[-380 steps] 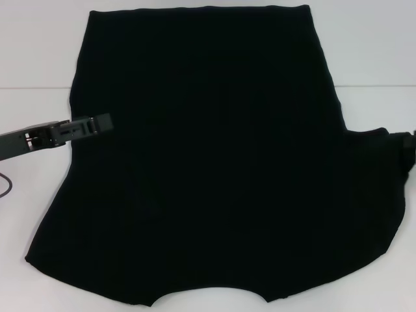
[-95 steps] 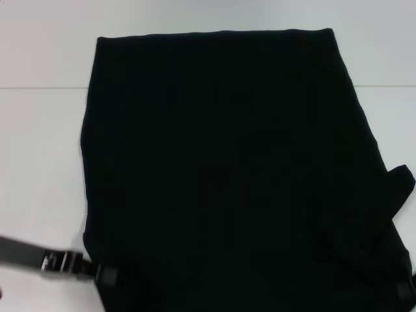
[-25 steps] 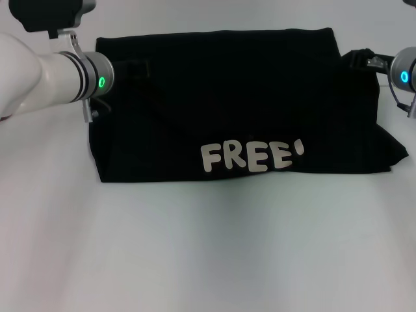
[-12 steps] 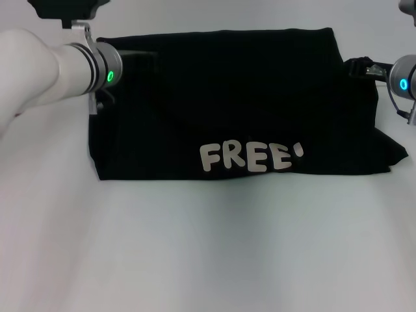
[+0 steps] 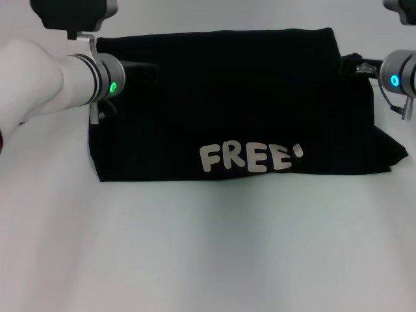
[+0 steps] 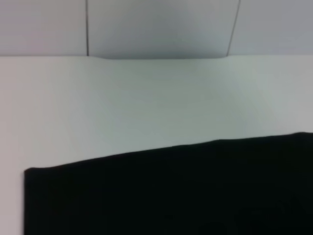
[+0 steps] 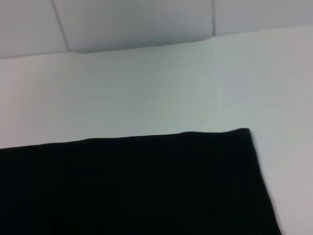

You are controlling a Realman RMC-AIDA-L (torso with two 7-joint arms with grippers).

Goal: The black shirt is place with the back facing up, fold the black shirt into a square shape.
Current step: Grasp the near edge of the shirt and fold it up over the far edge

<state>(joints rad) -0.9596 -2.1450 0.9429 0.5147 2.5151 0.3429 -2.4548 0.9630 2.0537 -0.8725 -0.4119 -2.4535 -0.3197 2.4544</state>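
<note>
With the black shirt [image 5: 234, 104] folded into a band across the upper frame, lettering up, we hold our left gripper [image 5: 133, 71] and right gripper [image 5: 356, 65] at its ends, jaws unreadable; a sideways fold seems next.

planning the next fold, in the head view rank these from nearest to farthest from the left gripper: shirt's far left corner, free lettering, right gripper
From the left gripper, over the black shirt:
1. Far left corner, just beyond it.
2. FREE lettering, near the front edge, mid-shirt.
3. Right gripper, at the shirt's opposite side.
</note>
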